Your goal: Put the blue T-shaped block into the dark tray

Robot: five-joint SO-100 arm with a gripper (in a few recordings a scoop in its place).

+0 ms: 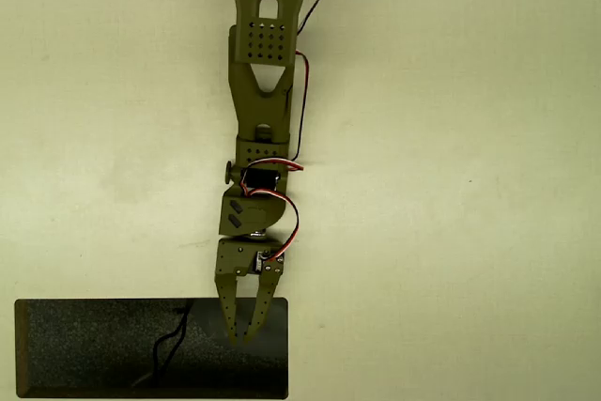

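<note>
1. From overhead I see my pincer over the right part of the dark tray, fingers nearly together, tips converging to a narrow point.
2. I cannot make out the blue T-shaped block anywhere; if the pincer holds it, the fingers hide it, so I cannot tell.
3. I judge such a block light, stiff and smooth, likely to slip.
4. I would pinch it across the stem, flat sides against the pads.
5. The pale counter around the tray carries nothing else.
</note>
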